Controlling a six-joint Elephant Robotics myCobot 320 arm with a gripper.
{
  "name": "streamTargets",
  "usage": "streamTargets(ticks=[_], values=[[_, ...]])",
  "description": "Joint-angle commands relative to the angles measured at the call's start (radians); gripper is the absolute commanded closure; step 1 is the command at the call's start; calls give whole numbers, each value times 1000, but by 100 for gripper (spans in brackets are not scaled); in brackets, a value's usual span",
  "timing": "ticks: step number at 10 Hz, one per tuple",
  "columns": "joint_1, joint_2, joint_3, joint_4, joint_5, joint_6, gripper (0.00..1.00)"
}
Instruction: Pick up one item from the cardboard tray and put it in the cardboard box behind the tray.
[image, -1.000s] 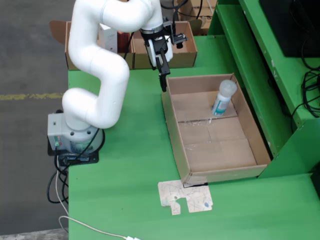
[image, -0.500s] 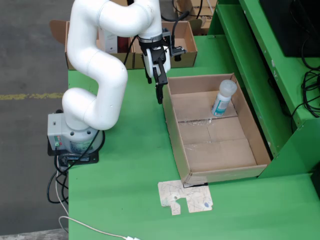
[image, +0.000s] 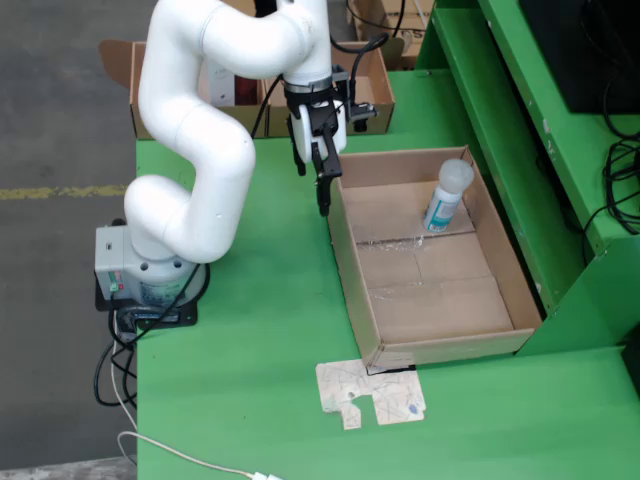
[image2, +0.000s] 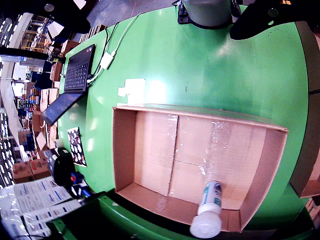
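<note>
Claw (image: 322, 190) empty, fingers apart, hanging just outside the tray (image: 352, 285) wall, bottle (image: 446, 196) upright in tray's far corner.

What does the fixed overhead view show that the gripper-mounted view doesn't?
Only the overhead view shows the white robot arm, its black gripper hanging by the tray's left wall, the brown cardboard boxes behind, and a flat cardboard scrap. Only the gripper-mounted view shows a black keyboard and printed papers. Both show the open cardboard tray holding one white-capped bottle.
</note>
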Motion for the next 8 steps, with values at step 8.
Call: streamTargets(ticks=[8], values=[[-235,-78,15,233,76,-450,0]])
